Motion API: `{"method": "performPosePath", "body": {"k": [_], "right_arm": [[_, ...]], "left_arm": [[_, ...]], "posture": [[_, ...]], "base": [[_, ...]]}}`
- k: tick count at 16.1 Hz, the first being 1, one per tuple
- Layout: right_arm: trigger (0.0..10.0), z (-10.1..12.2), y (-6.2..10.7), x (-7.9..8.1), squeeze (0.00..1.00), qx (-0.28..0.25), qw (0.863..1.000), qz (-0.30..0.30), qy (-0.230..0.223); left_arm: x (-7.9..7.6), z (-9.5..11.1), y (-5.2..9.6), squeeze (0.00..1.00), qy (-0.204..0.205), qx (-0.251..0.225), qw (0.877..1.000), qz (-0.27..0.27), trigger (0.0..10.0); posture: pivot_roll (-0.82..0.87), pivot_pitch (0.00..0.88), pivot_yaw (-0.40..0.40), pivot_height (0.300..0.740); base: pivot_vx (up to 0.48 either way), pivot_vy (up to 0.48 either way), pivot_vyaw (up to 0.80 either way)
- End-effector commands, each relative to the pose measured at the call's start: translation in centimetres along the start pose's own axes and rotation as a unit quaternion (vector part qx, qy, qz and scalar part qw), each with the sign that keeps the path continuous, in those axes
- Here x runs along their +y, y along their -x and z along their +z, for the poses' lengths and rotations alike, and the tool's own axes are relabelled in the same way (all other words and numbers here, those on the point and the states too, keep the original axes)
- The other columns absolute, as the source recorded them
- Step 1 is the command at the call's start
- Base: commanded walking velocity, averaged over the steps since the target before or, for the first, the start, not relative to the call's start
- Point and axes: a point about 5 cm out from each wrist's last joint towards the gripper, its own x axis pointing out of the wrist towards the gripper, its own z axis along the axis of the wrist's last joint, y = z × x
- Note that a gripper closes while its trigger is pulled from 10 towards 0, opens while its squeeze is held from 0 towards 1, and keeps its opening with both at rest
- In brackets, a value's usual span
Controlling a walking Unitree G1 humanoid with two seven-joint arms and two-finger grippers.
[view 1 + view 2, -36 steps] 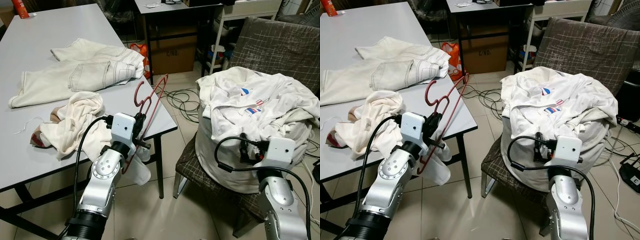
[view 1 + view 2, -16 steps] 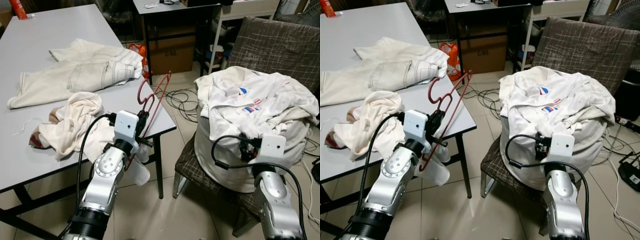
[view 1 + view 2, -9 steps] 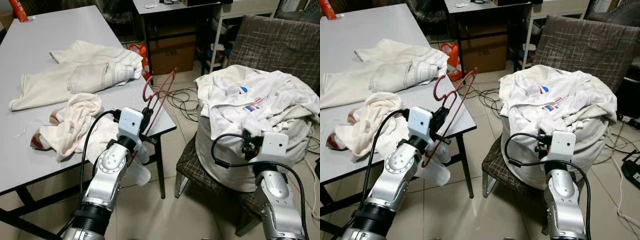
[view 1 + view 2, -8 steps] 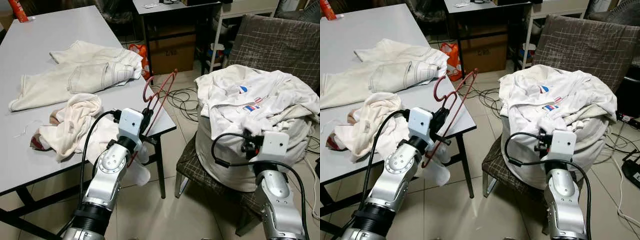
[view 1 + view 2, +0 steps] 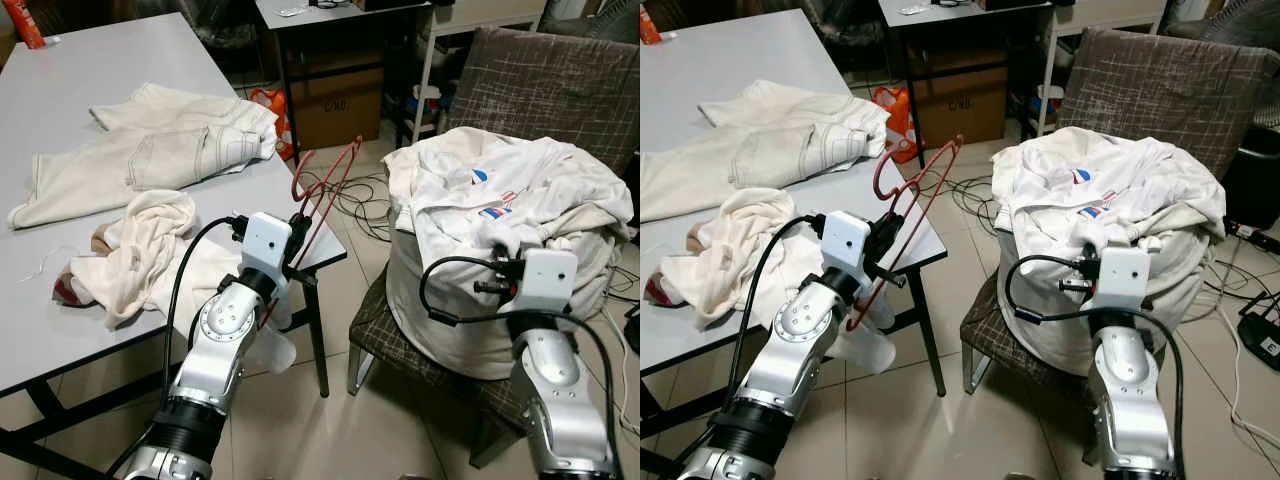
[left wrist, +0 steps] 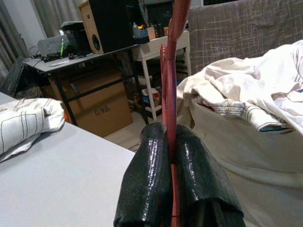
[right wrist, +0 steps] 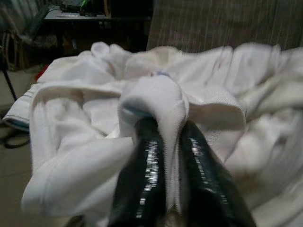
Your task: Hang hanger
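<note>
A red wire hanger point(image 5: 322, 190) stands tilted in the air off the table's near right corner, hook end up. My left gripper point(image 5: 297, 236) is shut on its lower wires; in the left wrist view the hanger point(image 6: 169, 85) runs up between the two black fingers point(image 6: 149, 175). A white garment point(image 5: 500, 190) with small red and blue marks lies heaped on the chair. My right gripper point(image 7: 165, 127) is at the heap's front, shut on a fold of that garment point(image 7: 156, 94); its wrist point(image 5: 545, 278) is low before the chair.
The grey table point(image 5: 120, 50) on the left carries cream trousers point(image 5: 160, 150) and a crumpled cream cloth point(image 5: 150, 240). The checked chair point(image 5: 560, 90) holds the heap. Cables point(image 5: 365, 195) lie on the tiled floor; a cardboard box point(image 5: 345, 105) sits under a dark desk point(image 5: 330, 15).
My left arm has held the hanger nearly still, off the table's corner. The right gripper has edged up against the white heap.
</note>
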Motion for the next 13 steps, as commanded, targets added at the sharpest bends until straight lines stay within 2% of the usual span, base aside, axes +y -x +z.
{"method": "performPosePath", "body": {"k": [1, 2, 7, 9, 12, 13], "right_arm": [[0.0, 2.4, -0.5, 0.2, 0.0, -0.054, 0.998, 0.001, 0.012], [0.0, 3.8, -1.2, -0.1, 0.0, -0.073, 0.997, -0.007, 0.006], [0.0, 5.9, -2.5, -0.5, 0.0, -0.105, 0.994, -0.01, 0.0], [0.0, 6.9, -3.0, -0.2, 0.0, -0.121, 0.993, -0.001, -0.009], [0.0, 10.4, -4.3, 1.0, 0.0, -0.172, 0.984, 0.033, -0.029], [0.0, 11.4, -4.6, 1.4, 0.0, -0.184, 0.981, 0.052, -0.033]], "left_arm": [[0.3, 0.1, 0.0, 0.0, -0.006, -0.001, 1.0, 0.001, 10.0], [0.2, 0.0, -0.1, 0.0, -0.005, -0.001, 1.0, 0.001, 10.0], [-0.1, -0.1, -0.1, 0.0, -0.001, -0.002, 1.0, 0.002, 10.0], [-0.1, -0.1, -0.1, 0.0, 0.0, -0.002, 1.0, 0.002, 10.0], [0.1, -0.1, -0.2, 0.0, 0.004, 0.003, 1.0, 0.009, 10.0], [0.7, -0.7, -0.4, 0.0, 0.064, 0.027, 0.997, 0.044, 10.0]], "posture": [[-0.16, 0.0, 0.106, 0.74], [-0.16, 0.0, 0.105, 0.74], [-0.16, 0.0, 0.102, 0.74], [-0.16, 0.0, 0.102, 0.74], [-0.15, 0.0, 0.104, 0.74], [-0.15, 0.0, 0.1, 0.74]], "base": [[0.0, 0.0, 0.0], [0.0, 0.0, 0.0], [0.0, 0.0, 0.0], [0.0, 0.0, 0.0], [0.0, 0.0, 0.0], [0.0, 0.0, 0.0]]}}
